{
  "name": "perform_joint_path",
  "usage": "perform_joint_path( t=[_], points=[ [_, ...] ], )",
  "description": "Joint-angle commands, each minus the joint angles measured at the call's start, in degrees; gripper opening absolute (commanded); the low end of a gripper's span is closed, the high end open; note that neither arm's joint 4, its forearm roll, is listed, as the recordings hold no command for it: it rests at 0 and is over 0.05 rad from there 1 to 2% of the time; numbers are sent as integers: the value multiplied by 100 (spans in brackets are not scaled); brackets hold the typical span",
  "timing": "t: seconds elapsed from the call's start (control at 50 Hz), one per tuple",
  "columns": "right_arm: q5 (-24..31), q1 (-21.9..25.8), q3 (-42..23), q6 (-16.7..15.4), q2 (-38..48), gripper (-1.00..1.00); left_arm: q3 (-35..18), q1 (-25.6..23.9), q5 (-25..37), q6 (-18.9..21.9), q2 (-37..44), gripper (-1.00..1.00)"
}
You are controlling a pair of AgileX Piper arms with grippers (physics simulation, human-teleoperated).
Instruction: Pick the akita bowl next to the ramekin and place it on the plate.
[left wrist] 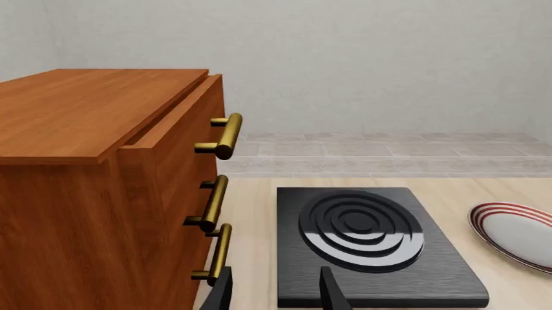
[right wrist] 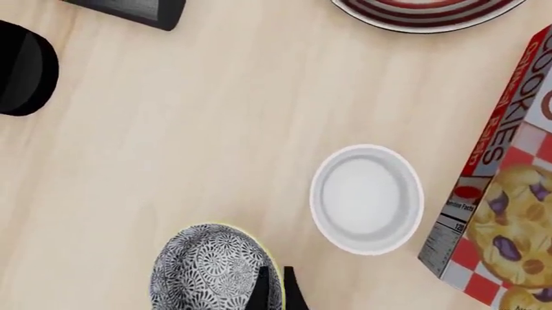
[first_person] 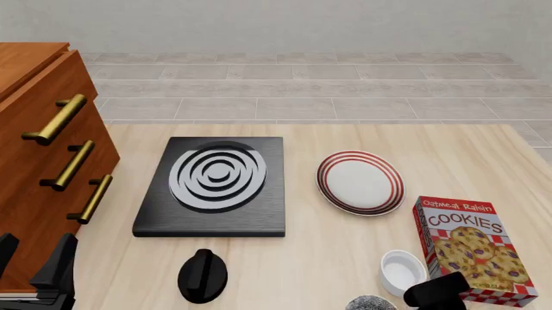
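The akita bowl (right wrist: 211,271), grey-and-white speckled, sits on the table close to the plain white ramekin (right wrist: 366,197). In the front view the akita bowl (first_person: 371,303) only just shows at the near edge, beside the ramekin (first_person: 403,271). My right gripper (right wrist: 276,290) has its two fingers close together across the bowl's rim, on the side facing the ramekin. The red-ringed plate (first_person: 360,183) lies farther back, with nothing on it. My left gripper (left wrist: 276,294) hangs open and holds nothing, near the cabinet at the table's front left.
A black stove (first_person: 214,184) with white rings lies left of the plate. A wooden cabinet (first_person: 35,142) with brass handles stands at the far left. A cookie box (first_person: 470,248) lies right of the ramekin. A black round knob-like object (first_person: 203,276) sits in front of the stove.
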Motion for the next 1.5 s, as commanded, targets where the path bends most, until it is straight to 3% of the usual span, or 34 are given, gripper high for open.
perform_joint_path(
  t=[0.02,0.44,0.62,0.86,1.1,1.18,1.32,1.46,1.5],
  points=[
    [109,76,-18,79,-89,-100,0,2,0,4,-1,100],
    [742,302,-355,247,-591,-100,0,1,0,-1,0,100],
    [748,447,-376,686,-662,-100,0,0,0,1,0,100],
    [928,565,-527,1030,-891,-100,0,1,0,0,0,100],
    [975,744,-587,1809,-1069,-100,0,-1,0,1,1,100],
    [1046,603,-701,1720,-1083,-100,0,-1,0,1,0,100],
    [1005,442,-690,1941,-1083,-100,0,0,0,-1,0,100],
    [1065,83,-762,1888,-1094,-100,0,0,0,0,0,100],
    [1062,27,-732,2025,-1125,-100,0,-1,0,0,-1,100]
  ],
)
